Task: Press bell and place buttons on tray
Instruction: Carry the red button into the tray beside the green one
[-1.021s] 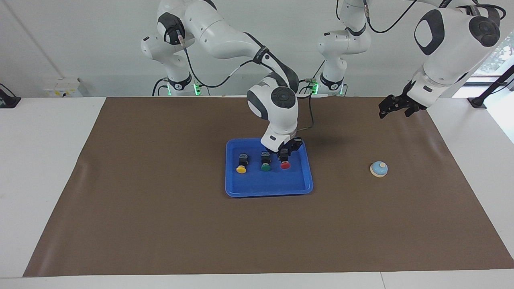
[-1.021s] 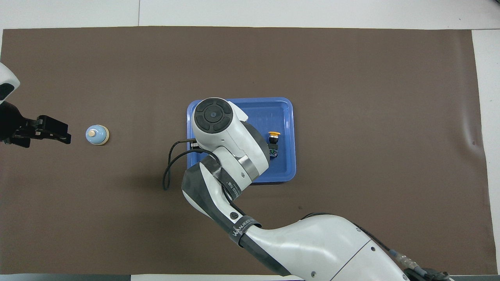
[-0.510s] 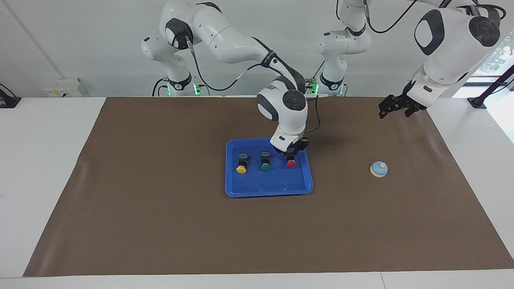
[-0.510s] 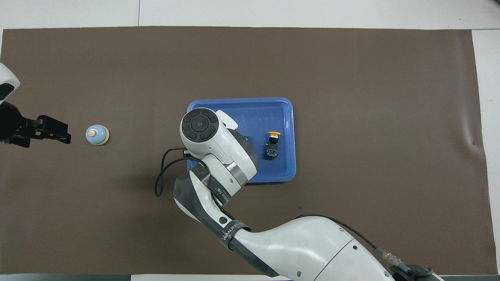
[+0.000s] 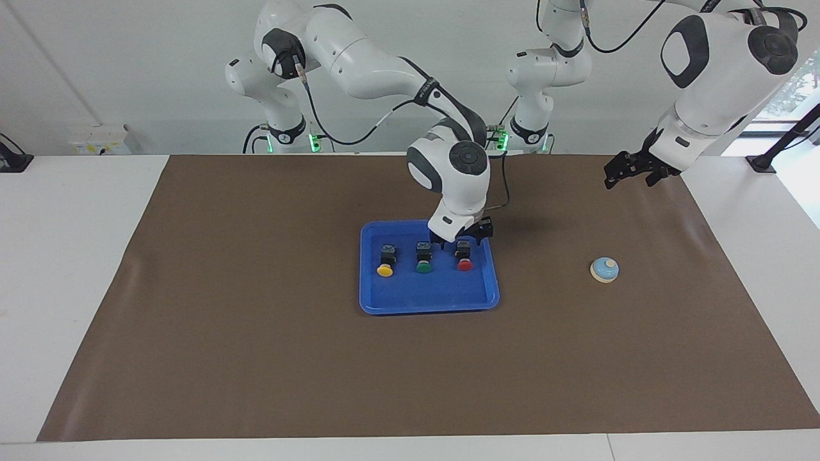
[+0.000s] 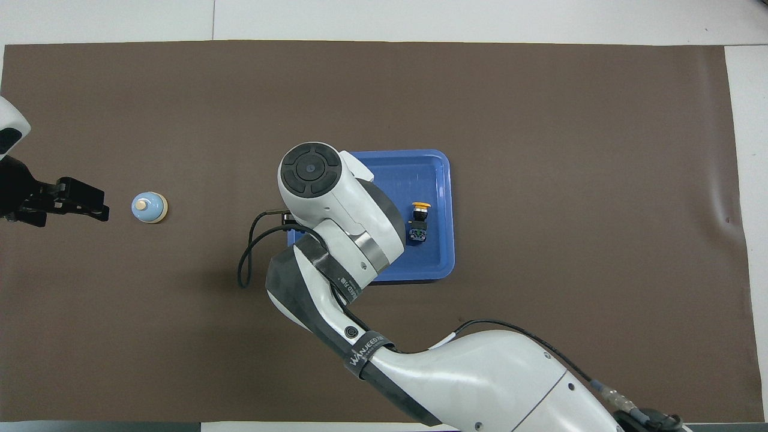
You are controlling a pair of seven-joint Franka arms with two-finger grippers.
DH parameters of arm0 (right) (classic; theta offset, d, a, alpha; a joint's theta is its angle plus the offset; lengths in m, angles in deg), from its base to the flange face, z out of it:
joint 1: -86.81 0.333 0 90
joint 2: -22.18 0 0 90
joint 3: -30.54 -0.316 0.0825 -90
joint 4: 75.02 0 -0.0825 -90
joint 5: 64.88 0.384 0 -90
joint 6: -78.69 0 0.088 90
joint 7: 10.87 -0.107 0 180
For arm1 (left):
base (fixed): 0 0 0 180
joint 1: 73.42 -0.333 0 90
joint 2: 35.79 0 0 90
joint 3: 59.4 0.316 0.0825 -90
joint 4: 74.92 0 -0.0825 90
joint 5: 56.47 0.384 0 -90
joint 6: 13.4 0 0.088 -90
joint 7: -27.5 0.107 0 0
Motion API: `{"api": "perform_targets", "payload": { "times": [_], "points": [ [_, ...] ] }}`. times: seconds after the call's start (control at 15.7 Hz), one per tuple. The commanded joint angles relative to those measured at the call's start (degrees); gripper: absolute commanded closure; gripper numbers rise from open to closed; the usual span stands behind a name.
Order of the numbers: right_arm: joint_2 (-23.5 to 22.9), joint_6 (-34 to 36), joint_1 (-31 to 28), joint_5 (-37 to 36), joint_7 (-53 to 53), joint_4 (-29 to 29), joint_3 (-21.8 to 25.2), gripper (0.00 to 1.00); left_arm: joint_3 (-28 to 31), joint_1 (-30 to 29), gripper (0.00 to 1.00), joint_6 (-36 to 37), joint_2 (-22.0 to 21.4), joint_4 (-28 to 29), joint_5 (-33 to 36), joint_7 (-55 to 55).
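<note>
The blue tray lies mid-mat and also shows in the overhead view. Three buttons stand on it in a row: yellow, green and red. My right gripper hangs open just above the red button, clear of it. In the overhead view my right wrist hides the green and red buttons; only the yellow button shows. The light-blue bell sits on the mat toward the left arm's end, and shows in the overhead view. My left gripper waits in the air beside the bell.
A brown mat covers most of the white table. A black cable loops from my right wrist beside the tray.
My right gripper shifted the red button toward the left arm's end of the tray, let it go and rose a little. The left arm has not moved.
</note>
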Motion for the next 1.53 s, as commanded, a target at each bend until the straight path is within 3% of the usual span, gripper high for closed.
{"api": "perform_targets", "payload": {
  "times": [0.0, 0.26, 0.51, 0.96, 1.15, 1.47],
  "points": [
    [5.2, 3.9, -2.3, -2.5, -0.3, 0.0, 0.3, 0.00, 0.1, 0.0, 0.00, 0.9, 0.3, -1.2, 0.3, -0.5],
    [17.1, 10.4, -10.8, -3.0, 8.9, -6.9, 1.2, 0.00, 0.1, 0.0, 0.00, 0.9, 0.3, -1.2, 0.3, -0.5],
    [24.9, 18.4, -18.6, -3.0, 22.6, -9.6, 1.2, 0.00, 0.1, 0.0, 0.00, 0.9, 0.3, -1.2, 0.3, -0.5],
    [36.1, 18.8, -28.4, -3.0, 30.2, -20.1, 1.2, 0.00, 0.1, 0.0, 0.00, 0.9, 0.3, -1.2, 0.3, -0.5],
    [38.3, 16.9, -32.2, -3.0, 31.0, -24.6, 1.2, 0.00, 0.1, 0.0, 0.00, 0.9, 0.3, -1.2, 0.3, -0.5],
    [39.3, 17.2, -37.0, -3.0, 32.5, -23.3, 1.3, 0.00, 0.1, 0.0, 0.00, 1.0, 0.3, -1.2, 0.3, -0.5]
  ]
}}
